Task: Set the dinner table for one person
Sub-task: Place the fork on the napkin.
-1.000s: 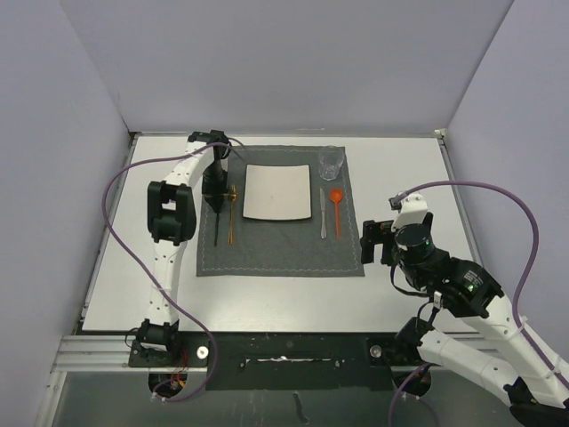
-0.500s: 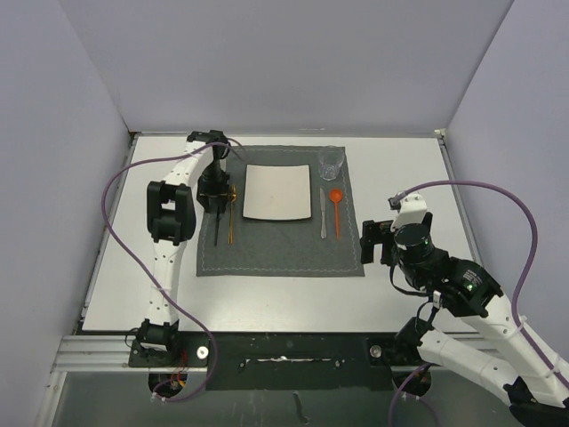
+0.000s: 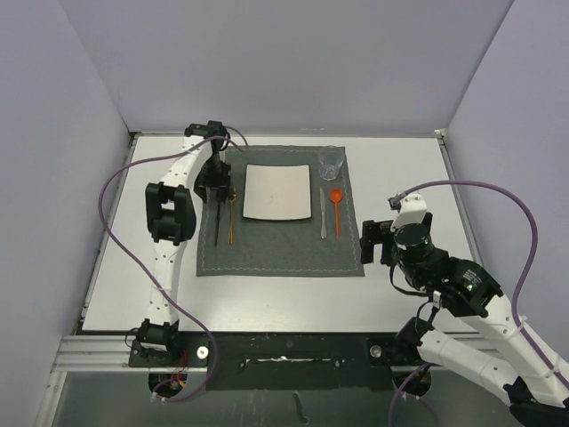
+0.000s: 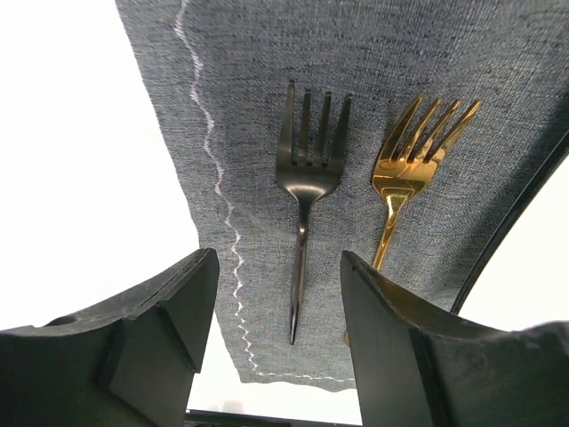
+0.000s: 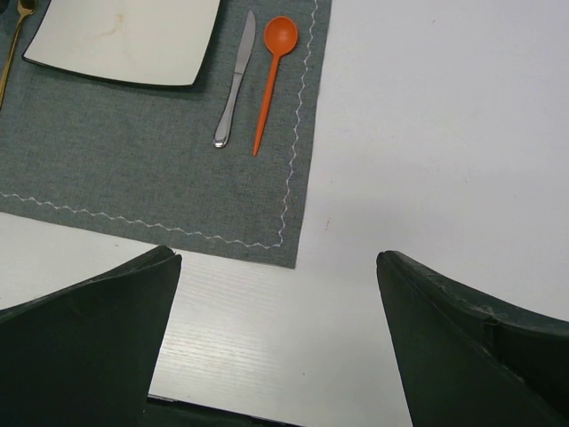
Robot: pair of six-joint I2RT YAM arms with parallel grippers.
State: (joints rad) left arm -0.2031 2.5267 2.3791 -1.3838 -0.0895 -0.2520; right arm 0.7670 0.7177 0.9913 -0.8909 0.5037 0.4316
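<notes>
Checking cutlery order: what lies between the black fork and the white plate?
The gold fork, alone on the grey placemat between black fork and white plate; the top external view shows it.

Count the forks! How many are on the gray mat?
2. A black fork and a gold fork lie side by side on the mat, left of the white plate, black one outermost. None seem hidden.

From my station I saw three plain, pale lilac-grey walls boxing the scene: the back wall (image 3: 284, 62) at 12 o'clock, the left wall (image 3: 53, 178) at 9, the right wall (image 3: 524, 116) at 3, all softly and evenly lit. The white dinner table (image 3: 400, 169) filled the space between them; at 6 o'clock an aluminium rail (image 3: 98, 351) ran beside a dark glossy surface (image 3: 89, 402).
</notes>
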